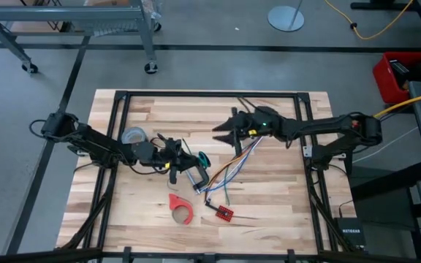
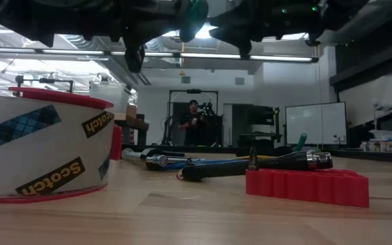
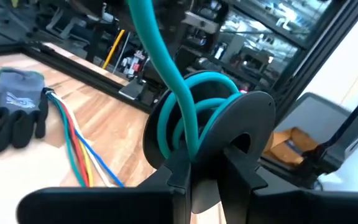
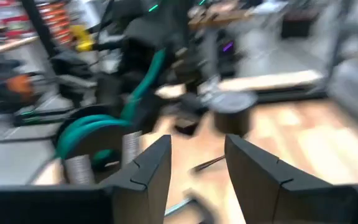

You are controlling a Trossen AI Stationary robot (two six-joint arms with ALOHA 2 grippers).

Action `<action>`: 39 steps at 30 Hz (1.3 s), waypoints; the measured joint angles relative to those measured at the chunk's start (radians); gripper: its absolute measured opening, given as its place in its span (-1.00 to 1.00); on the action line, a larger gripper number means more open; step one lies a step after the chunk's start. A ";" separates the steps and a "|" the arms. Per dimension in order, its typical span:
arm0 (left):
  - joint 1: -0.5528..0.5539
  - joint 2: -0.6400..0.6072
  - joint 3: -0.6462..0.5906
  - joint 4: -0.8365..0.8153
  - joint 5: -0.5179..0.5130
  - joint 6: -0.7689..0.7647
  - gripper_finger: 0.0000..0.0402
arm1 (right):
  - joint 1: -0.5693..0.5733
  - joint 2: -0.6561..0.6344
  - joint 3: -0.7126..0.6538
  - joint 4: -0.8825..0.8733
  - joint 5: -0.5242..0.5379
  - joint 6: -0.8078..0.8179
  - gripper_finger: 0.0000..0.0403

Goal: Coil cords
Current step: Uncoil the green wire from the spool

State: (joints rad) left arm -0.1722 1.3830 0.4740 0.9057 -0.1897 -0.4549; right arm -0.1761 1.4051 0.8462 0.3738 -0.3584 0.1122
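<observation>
The cord (image 3: 191,106) is teal-green and wound around a flat black round coil (image 3: 247,118). Its tail (image 3: 148,25) runs off away from the coil. My left gripper (image 3: 209,165) is shut on the coil's rim. In the high view the gripper (image 1: 188,157) is over the table's middle, with the coil (image 1: 203,158) at its tips. My right gripper (image 1: 220,132) is open and empty, a little to the far right of the coil. The right wrist view (image 4: 197,146) shows the coil (image 4: 86,134) ahead of it. My left gripper pinches the black coil's rim (image 3: 205,186) between its two fingers, on the side nearest the wrist. The fingers come about level from the table's left. The coil stands on edge, clear of the table, with the green turns (image 3: 179,124) beyond the fingertips.
Under the arms lie a multicoloured wire bundle (image 1: 234,162) joined to a small red board (image 1: 224,212), a metal clamp (image 1: 196,179), a red tape dispenser (image 1: 181,207) and a grey tape roll (image 1: 132,136). A grey and black glove (image 3: 11,115) lies on the table. A person (image 2: 194,122) stands far behind.
</observation>
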 joint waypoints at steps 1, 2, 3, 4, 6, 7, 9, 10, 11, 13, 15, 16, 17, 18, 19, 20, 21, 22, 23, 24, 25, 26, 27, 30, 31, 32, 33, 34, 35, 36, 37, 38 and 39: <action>0.005 0.000 0.000 -0.006 -0.002 0.015 -0.81 | 0.000 0.000 0.009 -0.020 -0.031 0.014 -0.22; 0.011 -0.001 0.000 -0.010 -0.005 0.024 -0.82 | 0.000 0.000 0.015 -0.037 -0.056 0.025 -0.22; 0.018 -0.001 -0.001 -0.011 -0.008 0.034 -0.82 | 0.000 0.000 0.018 -0.039 -0.074 0.044 -0.22; 0.026 -0.001 -0.001 -0.010 -0.015 0.043 -0.82 | 0.000 0.000 0.020 -0.037 -0.084 0.065 -0.22; 0.042 -0.001 -0.001 -0.005 -0.041 0.052 -0.82 | 0.001 0.000 0.020 -0.036 -0.087 0.091 -0.22; 0.051 -0.001 -0.001 -0.005 -0.055 0.062 -0.81 | 0.006 0.000 0.020 -0.039 -0.083 0.098 -0.22; 0.068 -0.001 -0.001 -0.007 -0.077 0.073 -0.80 | 0.019 0.007 0.021 -0.044 -0.044 0.098 -0.22; 0.075 -0.001 -0.001 -0.006 -0.080 0.074 -0.80 | 0.028 0.009 0.021 -0.047 -0.023 0.098 -0.22; 0.081 -0.001 -0.001 -0.006 -0.081 0.075 -0.80 | 0.039 0.010 0.021 -0.053 -0.003 0.095 -0.22; 0.090 -0.001 -0.001 -0.005 -0.080 0.075 -0.82 | 0.059 0.014 0.021 -0.042 0.048 0.086 -0.22; 0.094 -0.001 -0.001 -0.005 -0.080 0.076 -0.83 | 0.073 0.018 0.021 -0.043 0.095 0.083 -0.22; 0.096 -0.001 -0.001 -0.005 -0.080 0.074 -0.83 | 0.080 0.020 0.021 -0.045 0.117 0.080 -0.22; 0.096 -0.001 -0.001 -0.003 -0.080 0.073 -0.82 | 0.086 0.025 0.021 -0.042 0.141 0.073 -0.22; 0.096 -0.001 -0.001 -0.002 -0.080 0.073 -0.81 | 0.092 0.030 0.021 -0.038 0.162 0.067 -0.22; 0.096 -0.001 -0.001 0.001 -0.080 0.073 -0.80 | 0.097 0.032 0.021 -0.040 0.181 0.066 -0.22; 0.096 -0.001 -0.001 0.004 -0.081 0.073 -0.79 | 0.101 0.035 0.021 -0.043 0.197 0.066 -0.22; 0.096 -0.001 -0.001 0.008 -0.081 0.072 -0.79 | 0.106 0.042 0.021 -0.035 0.210 0.066 -0.22; 0.096 -0.001 -0.001 0.010 -0.081 0.073 -0.80 | 0.111 0.048 0.021 -0.027 0.218 0.065 -0.22; 0.096 -0.001 -0.001 0.011 -0.080 0.075 -0.81 | 0.111 0.052 0.022 -0.032 0.219 0.064 -0.22; 0.096 -0.001 -0.001 0.015 -0.080 0.078 -0.82 | 0.111 0.058 0.021 -0.034 0.219 0.064 -0.22; 0.096 -0.001 -0.001 0.015 -0.081 0.082 -0.82 | 0.111 0.065 0.021 -0.025 0.219 0.064 -0.22; 0.096 -0.001 -0.001 0.015 -0.080 0.085 -0.83 | 0.111 0.067 0.021 -0.023 0.219 0.064 -0.23; 0.096 -0.001 -0.001 0.015 -0.080 0.086 -0.83 | 0.111 0.069 0.021 -0.023 0.219 0.064 -0.23; 0.097 -0.001 -0.002 0.015 -0.082 0.086 -0.80 | 0.111 0.070 0.021 -0.023 0.236 0.057 -0.32; 0.096 -0.001 -0.002 0.015 -0.083 0.086 -0.79 | 0.111 0.070 0.021 -0.022 0.239 0.048 -0.38; 0.097 -0.001 -0.002 0.015 -0.085 0.085 -0.78 | 0.112 0.070 0.021 -0.019 0.244 0.040 -0.45; 0.097 -0.001 -0.002 0.015 -0.086 0.085 -0.78 | 0.112 0.070 0.021 -0.017 0.247 0.037 -0.53; 0.097 -0.001 -0.002 0.017 -0.088 0.085 -0.78 | 0.112 0.070 0.021 -0.013 0.247 0.036 -0.62; 0.097 -0.001 -0.002 0.018 -0.089 0.085 -0.79 | 0.112 0.070 0.021 -0.009 0.247 0.032 -0.72; 0.097 -0.001 -0.002 0.018 -0.093 0.085 -0.79 | 0.112 0.070 0.021 -0.009 0.254 0.021 -0.82; 0.097 -0.002 -0.002 0.018 -0.097 0.085 -0.79 | 0.111 0.070 0.020 -0.009 0.262 0.008 -0.90; 0.097 -0.002 -0.002 0.017 -0.100 0.085 -0.79 | 0.110 0.070 0.020 -0.009 0.267 -0.007 -0.94; 0.098 -0.002 -0.003 0.017 -0.099 0.085 -0.79 | 0.110 0.070 0.020 -0.006 0.272 -0.011 -0.94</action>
State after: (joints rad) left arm -0.0746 1.3815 0.4713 0.9230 -0.2891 -0.3695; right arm -0.0658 1.4750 0.8661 0.3679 -0.0864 0.1009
